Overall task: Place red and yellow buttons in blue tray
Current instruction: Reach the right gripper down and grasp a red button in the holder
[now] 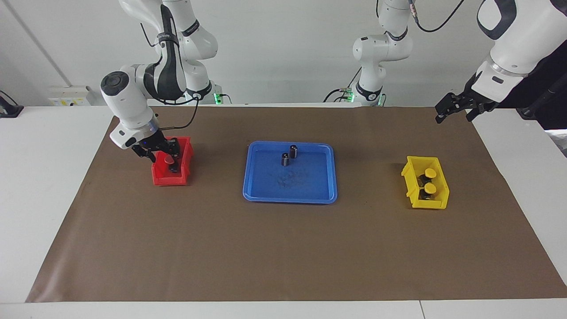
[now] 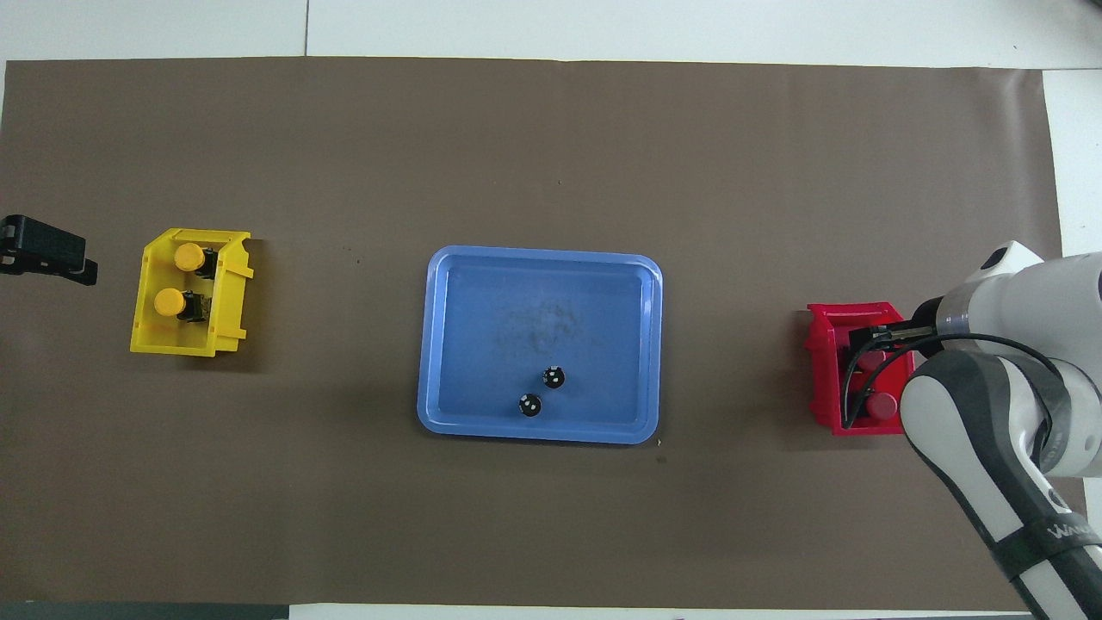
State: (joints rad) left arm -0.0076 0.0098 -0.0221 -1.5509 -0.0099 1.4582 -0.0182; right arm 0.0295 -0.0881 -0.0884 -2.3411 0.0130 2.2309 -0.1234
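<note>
- The right arm bends down steeply, and the right gripper is lowered into the red bin at this arm's end of the table.
- Its fingers stand around the red button farther from the robots; I cannot tell if they grip it already.
- The second red button stands in the same bin, cap upward.
- The left arm waits; the left gripper hangs open and empty over the mat edge.
- Two yellow buttons stand upright in the yellow bin, in a row running away from the robots.
- The blue tray lies in the middle, with two dark cylinders upright inside.
</note>
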